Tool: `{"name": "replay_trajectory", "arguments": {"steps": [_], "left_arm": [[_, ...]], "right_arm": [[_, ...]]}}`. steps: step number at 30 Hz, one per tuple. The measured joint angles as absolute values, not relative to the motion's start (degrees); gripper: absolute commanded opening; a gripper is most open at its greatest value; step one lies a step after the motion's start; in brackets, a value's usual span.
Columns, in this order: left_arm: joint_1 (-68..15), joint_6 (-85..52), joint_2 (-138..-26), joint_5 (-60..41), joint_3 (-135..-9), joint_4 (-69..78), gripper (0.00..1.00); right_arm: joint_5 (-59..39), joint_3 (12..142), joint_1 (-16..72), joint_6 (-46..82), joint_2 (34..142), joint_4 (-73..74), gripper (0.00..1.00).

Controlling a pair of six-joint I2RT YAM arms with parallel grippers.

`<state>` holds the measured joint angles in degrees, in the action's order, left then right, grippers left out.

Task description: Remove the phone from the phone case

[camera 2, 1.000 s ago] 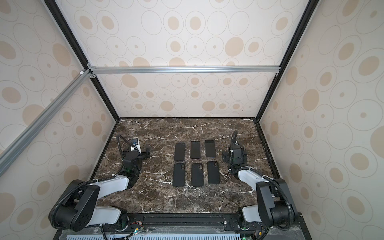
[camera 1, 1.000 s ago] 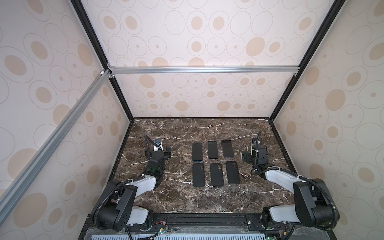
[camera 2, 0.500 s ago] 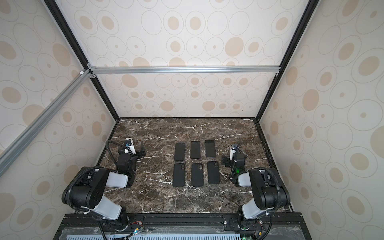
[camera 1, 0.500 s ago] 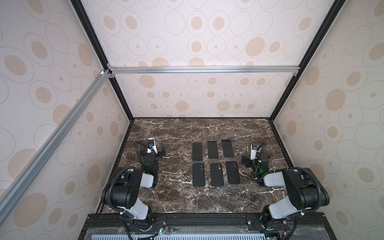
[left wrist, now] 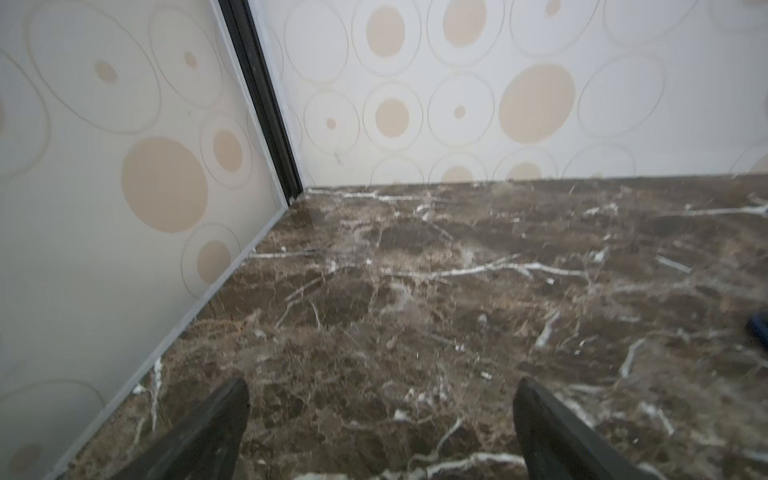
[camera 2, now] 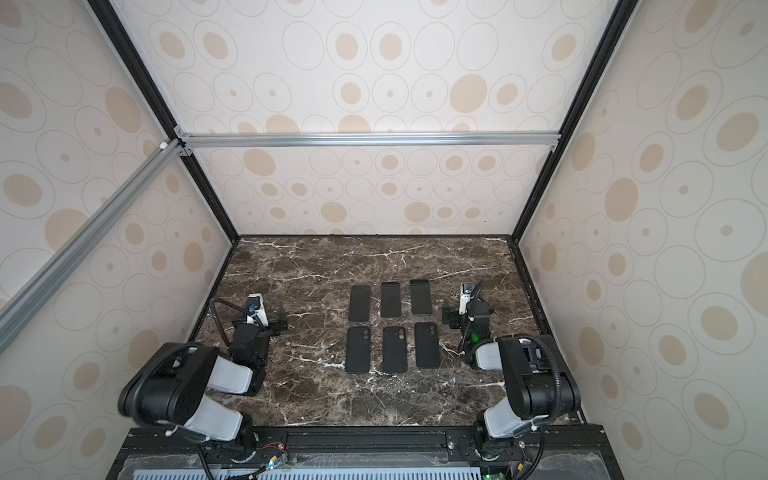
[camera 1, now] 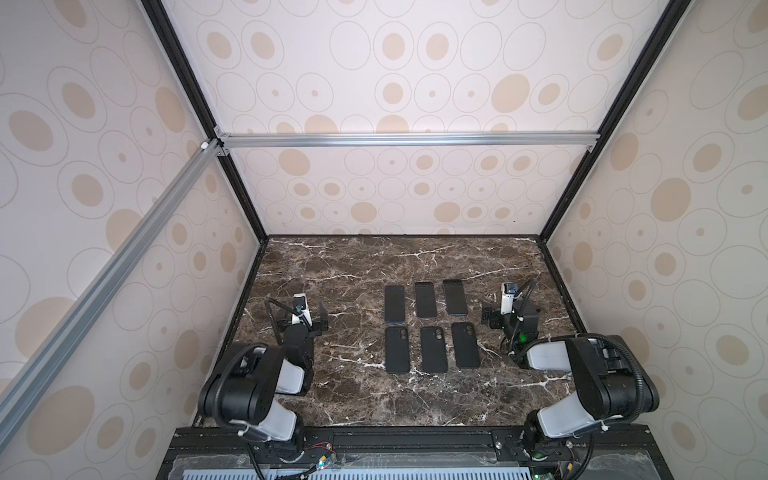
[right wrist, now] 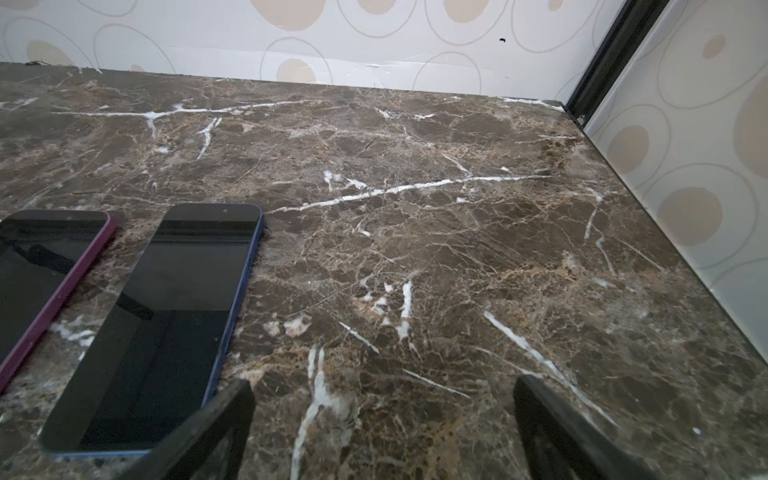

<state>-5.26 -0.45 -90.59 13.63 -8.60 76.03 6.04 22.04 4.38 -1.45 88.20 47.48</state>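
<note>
Right wrist: right gripper (right wrist: pixel 383 386) spread wide, blue-rimmed phone (right wrist: pixel 166 324) near it | left wrist: left gripper (left wrist: pixel 380 386) spread wide over marble tabletop (left wrist: pixel 415 270)

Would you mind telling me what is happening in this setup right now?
Nothing is being handled right now. The left arm and right arm sit at the sides of the marble table, jaws open and empty. Between them, three phones lie screen-up in the far row and three black cases lie camera-cutout up in the near row. Whether those cases hold phones cannot be told.
</note>
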Motion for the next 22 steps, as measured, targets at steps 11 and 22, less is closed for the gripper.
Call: {"name": "replay_trajectory", "arguments": {"steps": [11, 22], "left_arm": [[-2.79, -1.58, -90.83, 11.86, -11.94, 76.23, 0.99], [-2.68, -1.61, -90.85, 10.44, -12.23, 75.79, 0.99]], "right_arm": [[6.24, 23.22, 4.38, -1.37, 88.20, 45.84, 1.00], [6.24, 23.22, 4.38, -1.37, 88.20, 45.58, 1.00]]}}
